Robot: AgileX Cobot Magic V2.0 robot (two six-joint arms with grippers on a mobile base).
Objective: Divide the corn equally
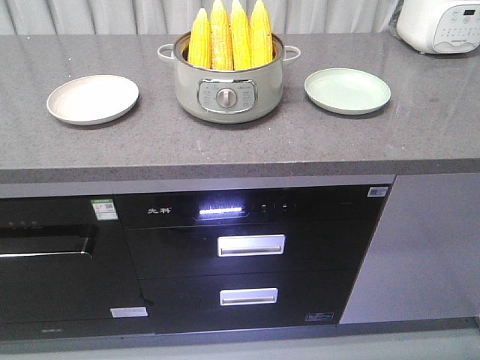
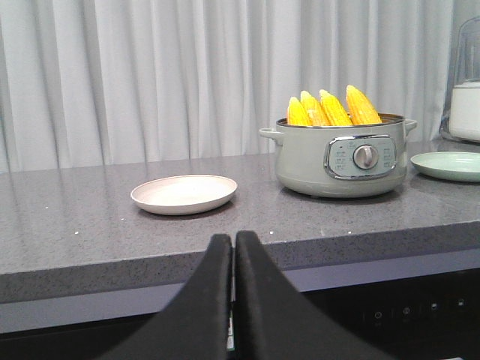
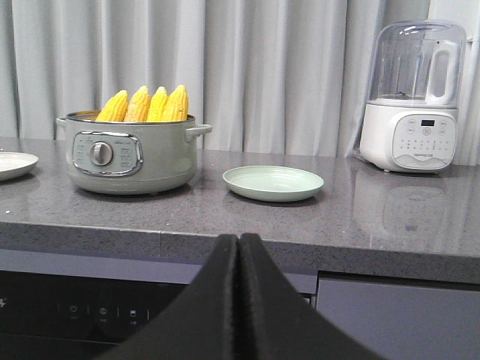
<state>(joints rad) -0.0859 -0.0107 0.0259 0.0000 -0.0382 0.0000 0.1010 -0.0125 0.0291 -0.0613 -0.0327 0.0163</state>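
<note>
Several yellow corn cobs [image 1: 229, 34] stand upright, tips up, in a grey-green electric pot [image 1: 227, 88] at the middle of the counter; the corn [image 2: 330, 109] and the corn [image 3: 146, 105] also show in both wrist views. A beige plate [image 1: 92, 98] lies left of the pot and a pale green plate [image 1: 347, 90] lies right of it, both bare. My left gripper [image 2: 232, 238] is shut and holds nothing, low in front of the counter edge. My right gripper [image 3: 238, 240] is likewise shut with nothing in it, in front of the counter edge. Neither gripper shows in the front view.
A white kitchen appliance [image 3: 411, 101] with a clear jug stands at the counter's far right. The grey counter [image 1: 225, 142] has a front edge above black built-in units with drawer handles [image 1: 250, 245]. White curtains hang behind.
</note>
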